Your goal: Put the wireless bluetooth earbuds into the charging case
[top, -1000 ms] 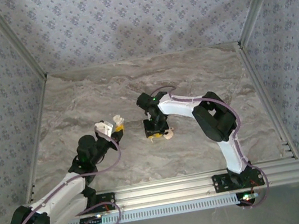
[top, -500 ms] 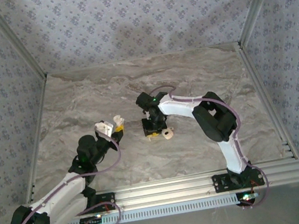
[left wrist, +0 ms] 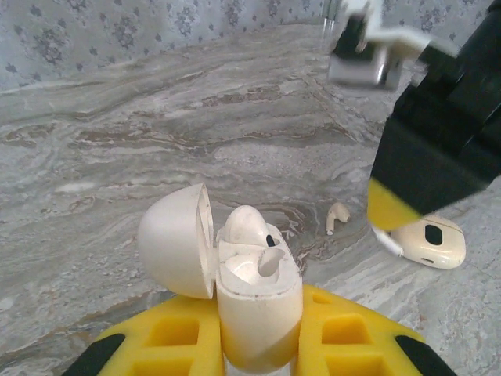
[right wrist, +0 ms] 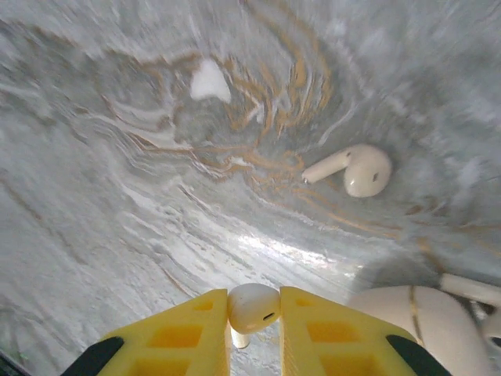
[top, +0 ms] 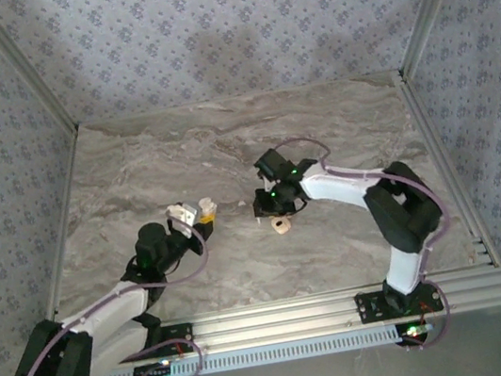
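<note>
Case: white rounded plastic charging case (left wrist: 258, 301) in left gripper (left wrist: 260, 325).
Earbuds: small white plastic earbud (right wrist: 253, 305) in right gripper (right wrist: 253, 312); second earbud (right wrist: 356, 168) on grey marble table (right wrist: 117, 196), beside tan rounded square (right wrist: 407, 321).

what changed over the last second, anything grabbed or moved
The right gripper closed on an earbud, and its arm swung to the right. The left gripper, shut on the open charging case, edged right toward it. The tan rounded object stayed where it lay on the table.
</note>
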Robot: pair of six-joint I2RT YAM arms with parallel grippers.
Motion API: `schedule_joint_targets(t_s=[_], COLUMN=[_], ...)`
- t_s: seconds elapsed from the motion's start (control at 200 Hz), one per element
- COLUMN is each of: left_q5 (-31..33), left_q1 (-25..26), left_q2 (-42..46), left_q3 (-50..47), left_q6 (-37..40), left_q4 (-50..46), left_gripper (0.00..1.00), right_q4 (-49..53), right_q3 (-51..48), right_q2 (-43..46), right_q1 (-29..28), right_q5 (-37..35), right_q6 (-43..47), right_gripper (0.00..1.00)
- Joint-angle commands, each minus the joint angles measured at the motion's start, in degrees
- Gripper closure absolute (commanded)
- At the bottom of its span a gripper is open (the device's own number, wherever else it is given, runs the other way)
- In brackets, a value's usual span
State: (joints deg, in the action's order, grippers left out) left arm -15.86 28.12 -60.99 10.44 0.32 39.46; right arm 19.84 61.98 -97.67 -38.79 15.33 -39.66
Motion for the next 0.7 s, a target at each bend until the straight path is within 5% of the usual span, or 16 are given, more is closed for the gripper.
schedule_joint_targets(t_s=[0.0,0.35,0.695], left_q5=[-3.0,-8.4,-9.8], left_q1=[0.4,2.9,4.6], left_q2=[-4.4,-19.0,-24.2], left_q3=[4.1,11.0,16.9], left_q6=[-1.5,-1.0,-1.2], left_q4=[8.2,21.1,23.2], left_gripper=[0.87,0.87,0.87], right_q4=[-7.6,-16.4,-21.4], right_q3=[-3.9,-9.4,-9.0], right_q2=[5.9,19.1,25.5], right_q1=[1.3,2.8,1.7], right_q5=[-2.1,-4.8,-8.1], right_q6=[-0.3,5.6,11.3], right_gripper=[0.78,0.78,0.77])
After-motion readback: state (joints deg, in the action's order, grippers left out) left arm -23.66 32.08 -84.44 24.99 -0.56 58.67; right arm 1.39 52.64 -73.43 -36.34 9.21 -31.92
